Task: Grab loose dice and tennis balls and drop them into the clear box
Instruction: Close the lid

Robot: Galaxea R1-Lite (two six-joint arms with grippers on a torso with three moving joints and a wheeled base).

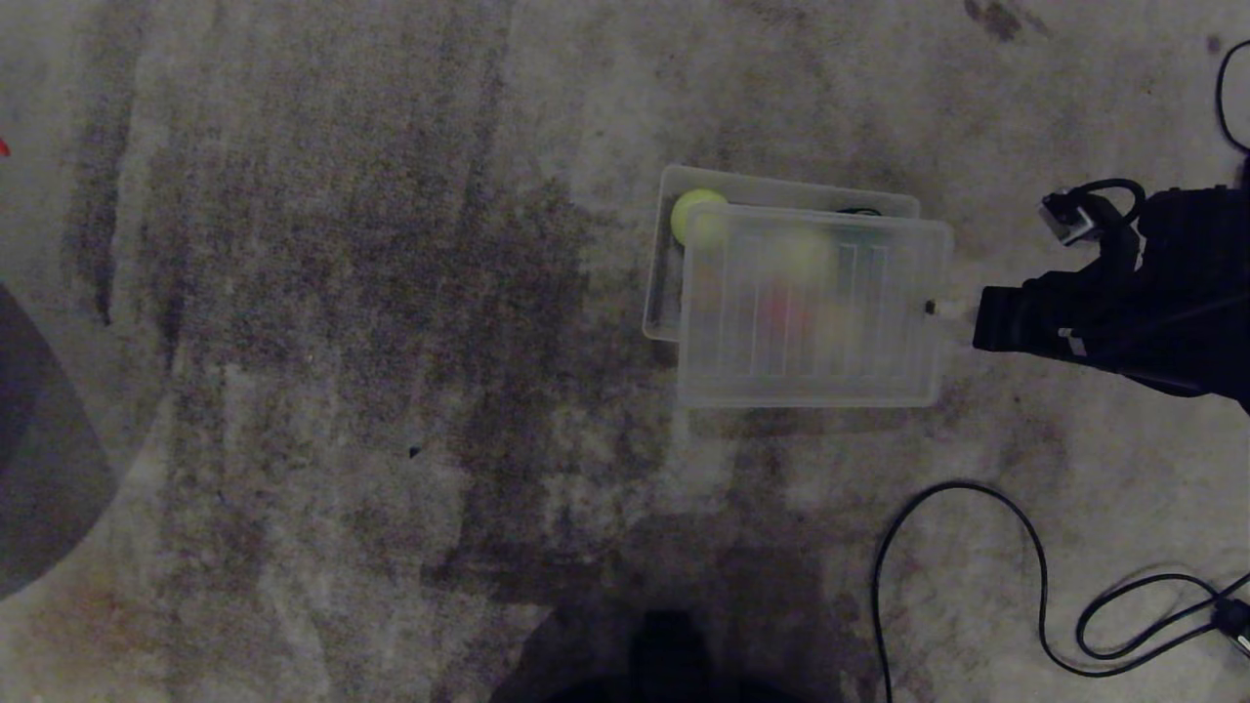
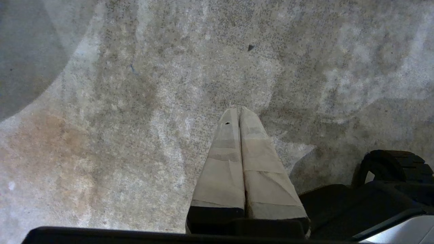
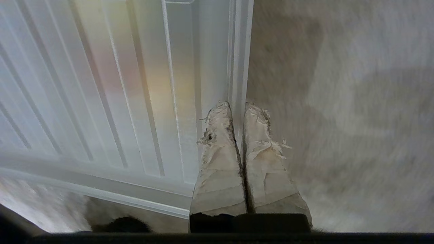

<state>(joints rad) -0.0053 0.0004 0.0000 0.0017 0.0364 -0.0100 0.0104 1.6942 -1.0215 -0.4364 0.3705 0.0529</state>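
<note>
The clear box (image 1: 660, 283) stands on the floor. A flat ribbed translucent lid (image 1: 811, 322) lies over most of it, shifted toward me and to the right. One tennis ball (image 1: 695, 210) shows in the box's uncovered far left corner. Through the lid I make out blurred shapes: a yellow-green one (image 1: 801, 256), a red one (image 1: 776, 312) and a pale one (image 1: 836, 330). My right gripper (image 1: 942, 310) is shut on the lid's right rim. In the right wrist view its fingers (image 3: 218, 135) pinch that rim of the lid (image 3: 135, 84). My left gripper (image 2: 239, 109) hangs shut and empty over bare floor.
A black cable (image 1: 977, 508) loops over the floor at the near right, and another (image 1: 1223, 98) runs at the far right edge. A dark rounded shape (image 1: 39, 459) sits at the left edge. A black wheel (image 2: 390, 166) of my base shows beside the left gripper.
</note>
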